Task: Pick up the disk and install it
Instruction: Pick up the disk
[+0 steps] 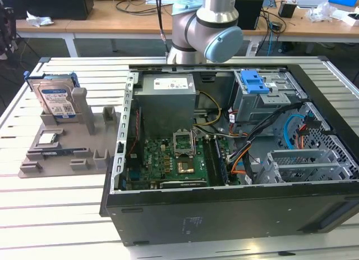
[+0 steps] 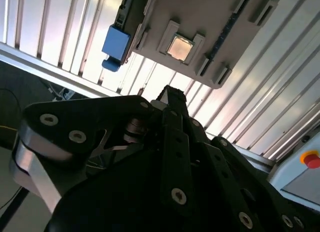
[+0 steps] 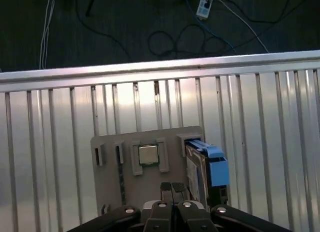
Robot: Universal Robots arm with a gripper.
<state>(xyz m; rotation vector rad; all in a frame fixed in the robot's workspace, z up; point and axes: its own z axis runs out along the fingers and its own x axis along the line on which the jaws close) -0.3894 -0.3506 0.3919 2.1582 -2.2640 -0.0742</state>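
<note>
- On the gray holder (image 1: pixel 59 159), at the exterior view's left, just beside the computer case (image 1: pixel 224 215): the disk (image 1: pixel 55 100), standing on edge.
- Probably hard, heavy, smooth, and easy to break if dropped.
- Best grabbed across the blue side rails (image 3: pixel 218 169), not the label.
- Gripper (image 3: pixel 171 188) fingers pressed together, holding nothing.

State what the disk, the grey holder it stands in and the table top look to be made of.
The disk: silver metal casing, white paper-like label, blue rails that look like moulded plastic. The grey holder: matte, uniform grey, probably plastic. The table top: ribbed, shiny slats, likely aluminium.
</note>
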